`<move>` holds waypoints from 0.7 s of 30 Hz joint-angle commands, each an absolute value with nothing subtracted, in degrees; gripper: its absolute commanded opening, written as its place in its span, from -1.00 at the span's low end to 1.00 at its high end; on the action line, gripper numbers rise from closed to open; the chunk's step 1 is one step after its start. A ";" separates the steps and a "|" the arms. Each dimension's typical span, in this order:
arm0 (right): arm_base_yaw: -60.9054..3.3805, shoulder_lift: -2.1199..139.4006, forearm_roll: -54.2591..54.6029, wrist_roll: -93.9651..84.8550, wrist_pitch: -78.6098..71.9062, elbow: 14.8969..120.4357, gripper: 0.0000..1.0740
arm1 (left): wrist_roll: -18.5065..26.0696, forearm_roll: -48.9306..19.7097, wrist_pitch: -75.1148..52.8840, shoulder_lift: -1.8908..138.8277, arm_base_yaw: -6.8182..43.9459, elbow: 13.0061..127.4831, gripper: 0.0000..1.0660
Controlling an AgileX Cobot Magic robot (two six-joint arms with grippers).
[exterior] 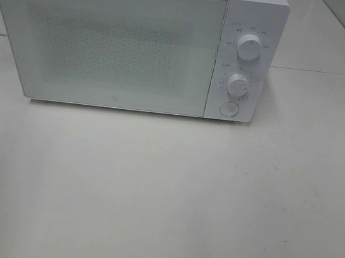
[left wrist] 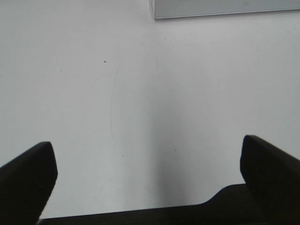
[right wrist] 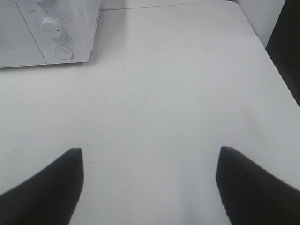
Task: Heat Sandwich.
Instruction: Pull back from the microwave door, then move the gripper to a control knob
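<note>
A white microwave [exterior: 108, 41] stands at the back of the table with its door shut. Two round knobs [exterior: 250, 47] and a round button [exterior: 228, 108] sit on its right panel. The sandwich is not in view in any frame. My left gripper [left wrist: 147, 159] is open and empty over bare table, with the microwave's lower corner [left wrist: 220, 8] ahead of it. My right gripper [right wrist: 150, 161] is open and empty over bare table, with the microwave's control panel [right wrist: 56, 33] ahead of it. Neither gripper shows in the exterior high view.
The white table [exterior: 163, 198] spreads in front of the microwave. In the right wrist view the table's edge [right wrist: 276, 65] runs along a dark gap. A second table surface [exterior: 325, 34] lies behind the microwave.
</note>
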State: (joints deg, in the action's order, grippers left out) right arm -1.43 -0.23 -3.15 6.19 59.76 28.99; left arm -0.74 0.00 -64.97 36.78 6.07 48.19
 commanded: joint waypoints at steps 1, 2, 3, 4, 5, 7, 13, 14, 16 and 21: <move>-1.26 -1.78 -3.27 6.36 59.53 28.93 0.41 | -1.15 -0.34 -62.45 31.05 5.96 42.91 0.91; -1.26 -1.78 -3.27 6.36 59.53 28.93 0.41 | -1.15 -0.34 -62.45 31.05 5.96 42.91 0.91; -1.26 -1.78 -3.27 6.36 59.53 28.93 0.41 | -1.15 -0.34 -61.76 28.07 5.96 40.16 0.91; -1.26 -1.78 -3.27 6.36 59.53 28.93 0.41 | -1.15 -0.34 -61.42 27.04 5.96 39.13 0.91; -1.26 -1.78 -3.27 6.36 59.53 28.93 0.41 | -1.15 -0.34 -61.31 25.84 5.96 37.93 0.91; -1.26 -1.78 -3.27 6.36 59.53 28.93 0.41 | -1.15 -0.34 -61.19 23.84 5.96 35.92 0.91; -1.26 -1.78 -3.27 6.36 59.53 28.93 0.41 | -1.20 -1.32 -59.93 18.51 5.96 30.77 0.91; -1.26 -1.78 -3.27 6.36 59.53 28.93 0.41 | -1.20 -1.55 -59.64 17.30 5.96 30.48 0.91; -1.26 -1.78 -3.27 6.36 59.53 28.93 0.41 | -1.20 -1.55 -59.64 16.16 5.96 30.31 0.91; -1.26 -1.78 -3.27 6.36 59.53 28.93 0.41 | -0.63 -1.55 -59.42 7.45 5.96 28.25 0.91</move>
State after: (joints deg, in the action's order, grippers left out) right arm -1.43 -0.23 -3.15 6.19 59.76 28.99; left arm -0.92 -1.15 -60.22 10.60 6.07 28.53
